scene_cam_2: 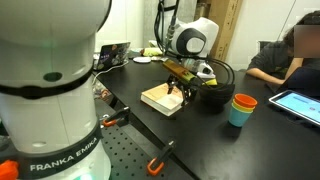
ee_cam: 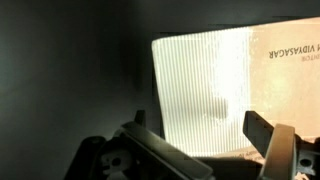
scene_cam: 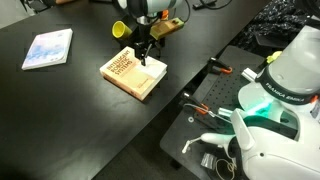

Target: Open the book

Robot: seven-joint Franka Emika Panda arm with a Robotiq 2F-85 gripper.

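The book [scene_cam: 133, 72] lies flat on the black table [scene_cam: 80, 110], tan-yellow cover with red lettering facing up and appearing closed. It also shows in an exterior view [scene_cam_2: 163, 98]. My gripper [scene_cam: 145, 58] hangs just over the book's far edge, and it appears in an exterior view [scene_cam_2: 178, 88] low over the book. In the wrist view the cover's white striped part fills the middle, with the lettered part at the right. The gripper [ee_cam: 200, 128] is open, one finger on each side of the white striped part, and holds nothing.
A thin light-blue-and-white booklet [scene_cam: 48, 48] lies far off on the table. A yellow cup-shaped part sits on my arm beside the gripper. Stacked orange and teal cups [scene_cam_2: 240, 108] stand near the book. A second white robot base [scene_cam: 280, 90], red-handled tools [scene_cam: 205, 105] and a seated person [scene_cam_2: 285, 55] border the table.
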